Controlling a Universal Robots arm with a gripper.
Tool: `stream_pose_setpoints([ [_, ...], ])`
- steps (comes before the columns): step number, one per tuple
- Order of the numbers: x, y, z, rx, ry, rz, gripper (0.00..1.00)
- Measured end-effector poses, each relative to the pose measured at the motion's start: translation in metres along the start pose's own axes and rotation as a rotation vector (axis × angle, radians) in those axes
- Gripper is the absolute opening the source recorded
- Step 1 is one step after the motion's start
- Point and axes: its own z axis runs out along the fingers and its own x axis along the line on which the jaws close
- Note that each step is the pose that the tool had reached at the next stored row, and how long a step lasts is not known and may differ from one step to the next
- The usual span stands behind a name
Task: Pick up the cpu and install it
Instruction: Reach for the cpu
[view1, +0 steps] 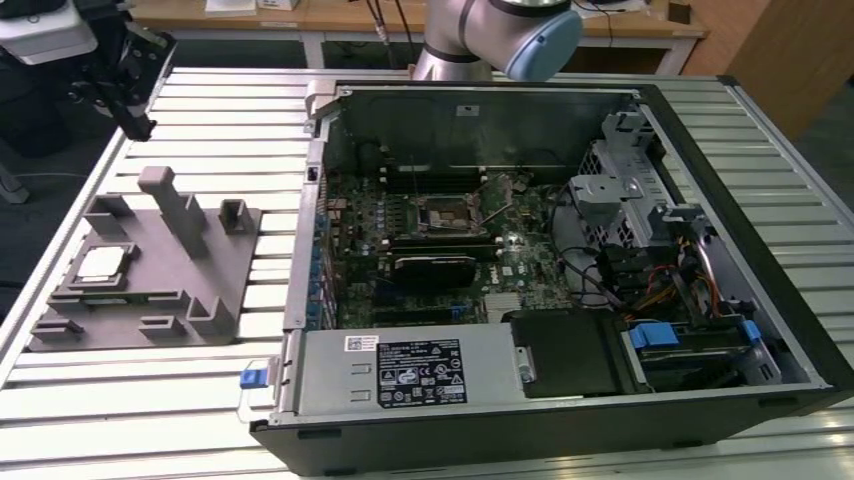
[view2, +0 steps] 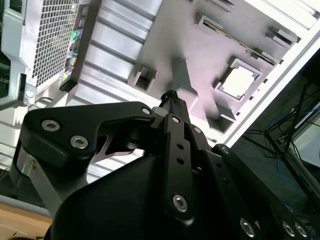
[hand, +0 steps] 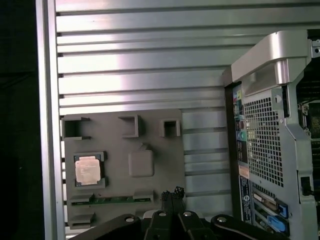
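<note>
First wrist view has the clenched, empty gripper (hand: 172, 192) apart from the small silvery square cpu (hand: 87, 170), so square centring likely matters.

A robot lab or workshop is shown. A robot arm (view1: 497, 28) is seen at the far side of a big metal table (view1: 200, 100) made of long slats. An open computer case (view1: 467, 125) is laid on its side there, with boards and wires seen inside. The cpu (view1: 102, 263) is kept in a grey holder block (view1: 160, 275) beside it. Wooden desks (view1: 334, 15) are seen behind.
</note>
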Motion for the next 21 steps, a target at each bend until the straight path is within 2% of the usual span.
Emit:
stream_pose_setpoints([
  [7, 0.0176, -0.0018, 0.0104, 0.0000, 0.0000, 0.000, 0.11],
  [13, 0.0294, -0.0031, 0.0195, 0.0000, 0.0000, 0.000, 0.11],
  [21, 0.0485, -0.0049, 0.0284, 0.0000, -0.0001, 0.000, 0.11],
])
